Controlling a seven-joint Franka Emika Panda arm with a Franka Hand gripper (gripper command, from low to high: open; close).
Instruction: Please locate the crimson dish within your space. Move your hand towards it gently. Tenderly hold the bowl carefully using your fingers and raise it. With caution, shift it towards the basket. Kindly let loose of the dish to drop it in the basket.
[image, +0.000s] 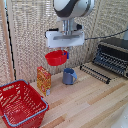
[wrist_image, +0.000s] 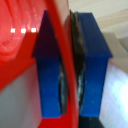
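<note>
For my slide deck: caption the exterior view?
Gripper holds the red bowl aloft above the blue mug, basket waiting at the exterior view's left.

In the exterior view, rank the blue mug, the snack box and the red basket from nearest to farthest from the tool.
From the tool, shut on the red bowl:
1. Blue mug, just below.
2. Snack box, lower, toward the view's left.
3. Red basket, far lower left.

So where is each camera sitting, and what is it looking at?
Exterior view: sits off the arm, facing the wooden table and reed screen; it shows the arm's end effector holding the red bowl in the air, above the blue mug and red basket.
Wrist view: sits on the wrist, looking along the blue fingers pinching the bowl's rim.
Both share the red bowl and the end effector.
</note>
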